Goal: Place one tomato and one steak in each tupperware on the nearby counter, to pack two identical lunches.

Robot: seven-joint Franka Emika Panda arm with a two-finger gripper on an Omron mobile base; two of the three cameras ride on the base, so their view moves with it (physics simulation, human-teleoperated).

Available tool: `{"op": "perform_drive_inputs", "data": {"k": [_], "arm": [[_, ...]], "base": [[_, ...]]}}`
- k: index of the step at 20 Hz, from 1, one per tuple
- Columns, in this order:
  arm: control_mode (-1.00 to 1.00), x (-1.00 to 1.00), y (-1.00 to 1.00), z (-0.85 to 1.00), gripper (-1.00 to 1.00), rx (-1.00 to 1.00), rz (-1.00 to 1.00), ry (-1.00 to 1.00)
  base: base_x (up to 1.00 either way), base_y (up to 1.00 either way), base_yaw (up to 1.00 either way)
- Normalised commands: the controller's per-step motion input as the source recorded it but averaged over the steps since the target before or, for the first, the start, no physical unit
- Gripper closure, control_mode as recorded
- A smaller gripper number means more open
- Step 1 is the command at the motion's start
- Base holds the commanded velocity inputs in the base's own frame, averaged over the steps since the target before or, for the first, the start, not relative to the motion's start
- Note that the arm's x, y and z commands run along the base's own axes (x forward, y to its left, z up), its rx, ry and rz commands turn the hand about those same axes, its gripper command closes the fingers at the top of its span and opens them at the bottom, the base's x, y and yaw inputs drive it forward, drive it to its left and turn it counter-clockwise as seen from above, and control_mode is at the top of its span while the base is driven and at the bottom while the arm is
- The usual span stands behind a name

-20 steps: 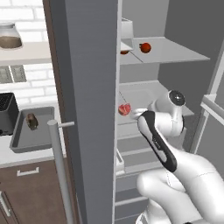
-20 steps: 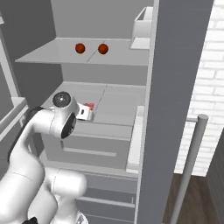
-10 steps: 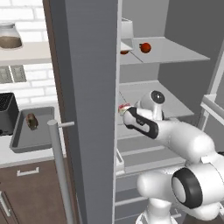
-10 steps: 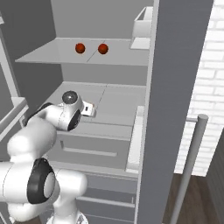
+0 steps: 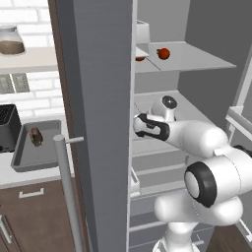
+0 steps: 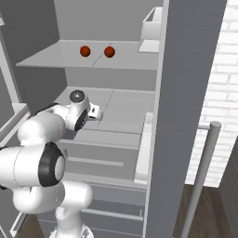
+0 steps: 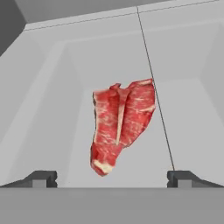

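Hand view shows a raw red steak (image 7: 121, 123), marbled with white, lying flat on a pale grey fridge shelf (image 7: 183, 113) straight ahead of the end effector (image 7: 112, 178); its two dark fingertips (image 7: 41, 178) stand wide apart at the bottom edge, with the steak's lower end between them but beyond their tips, not touching either (nothing is gripped). A thin dark seam in the shelf runs past the steak's right edge. In the left base view the white arm reaches into the open fridge at the middle shelf, and two red tomatoes (image 5: 163, 53) sit on the shelf above, well apart from the arm. To the left, past the grey fridge door (image 5: 101, 123), a grey tupperware (image 5: 30, 158) rests on the pale bench (image 5: 12, 177) beside a dark toaster (image 5: 9, 127), with a small dark brownish item in the tray that I cannot identify.
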Motion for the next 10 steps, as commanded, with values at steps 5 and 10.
{"op": "perform_drive_inputs", "data": {"k": [5, 10], "arm": [[-1.00, 0.22, 0.00, -0.13, -1.00, 0.00, 0.00, 0.08], [-1.00, 0.40, 0.07, -0.31, -1.00, -0.01, 0.00, 0.02]], "base": [[0.00, 0.00, 0.00], [0.00, 0.00, 0.00]]}}
